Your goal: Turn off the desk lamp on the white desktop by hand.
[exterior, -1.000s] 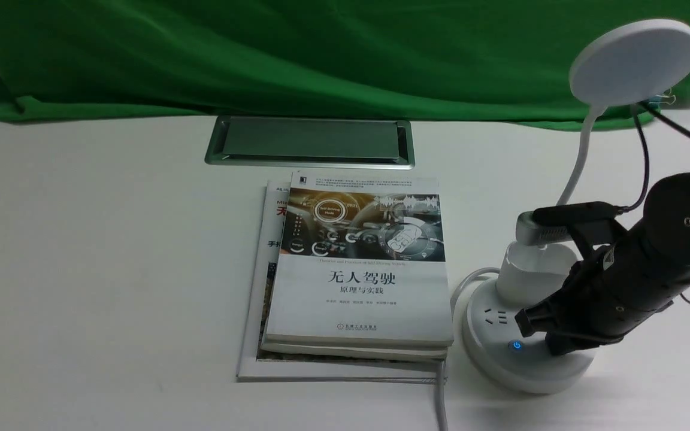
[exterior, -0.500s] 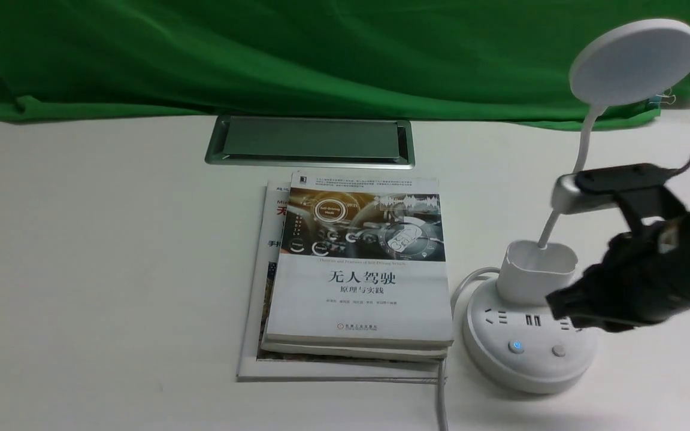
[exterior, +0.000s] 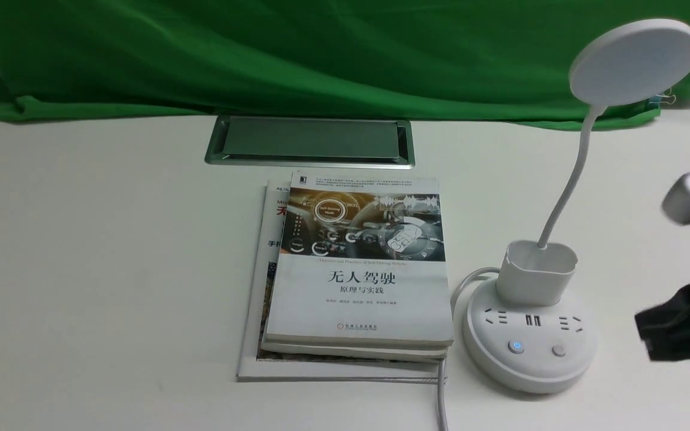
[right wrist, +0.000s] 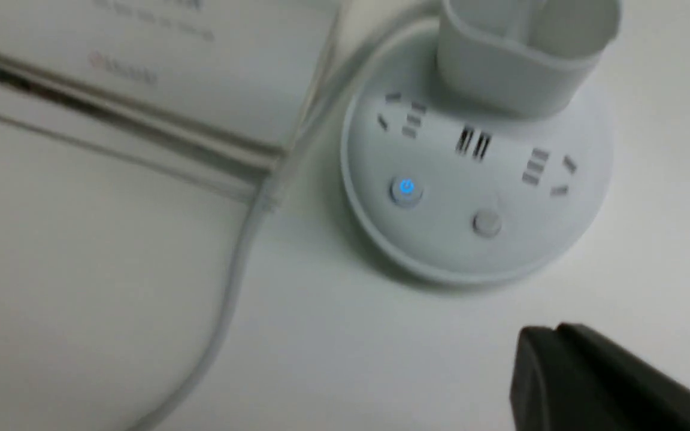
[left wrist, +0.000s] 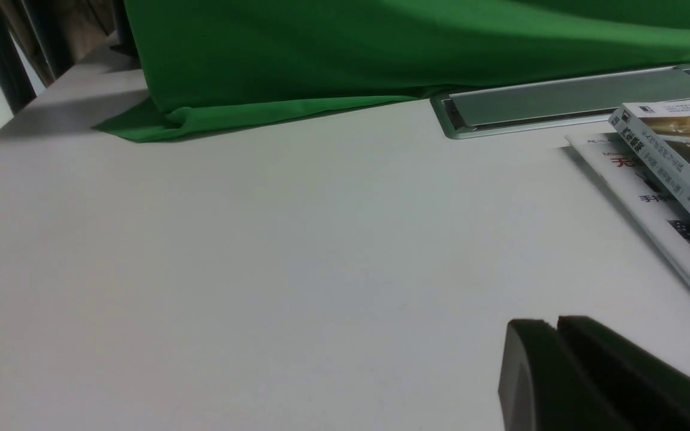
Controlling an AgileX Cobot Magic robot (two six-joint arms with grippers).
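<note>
The white desk lamp stands at the right of the white desktop (exterior: pixel 111 239). Its disc head (exterior: pixel 634 61) is up high, its thin neck runs down into the cup holder (exterior: pixel 536 272) on the round base (exterior: pixel 529 344). The base has a blue-lit button (exterior: pixel 517 346) and a plain button (exterior: pixel 559 351); both show in the right wrist view, the lit one (right wrist: pixel 406 188) and the plain one (right wrist: pixel 487 222). My right gripper (exterior: pixel 650 335) is shut and empty, off to the right of the base, apart from it. My left gripper (left wrist: pixel 554 326) is shut over bare desktop.
A stack of books (exterior: pixel 357 269) lies left of the lamp base, over a thin magazine. The lamp's white cord (exterior: pixel 441 401) runs to the front edge. A silver-framed grey hatch (exterior: pixel 309 140) sits behind the books. Green cloth (exterior: pixel 321 54) backs the desk.
My right gripper has pulled away from the lamp base, up and to the right, to the frame's edge. The base's plain button is now uncovered. The left arm has not moved.
</note>
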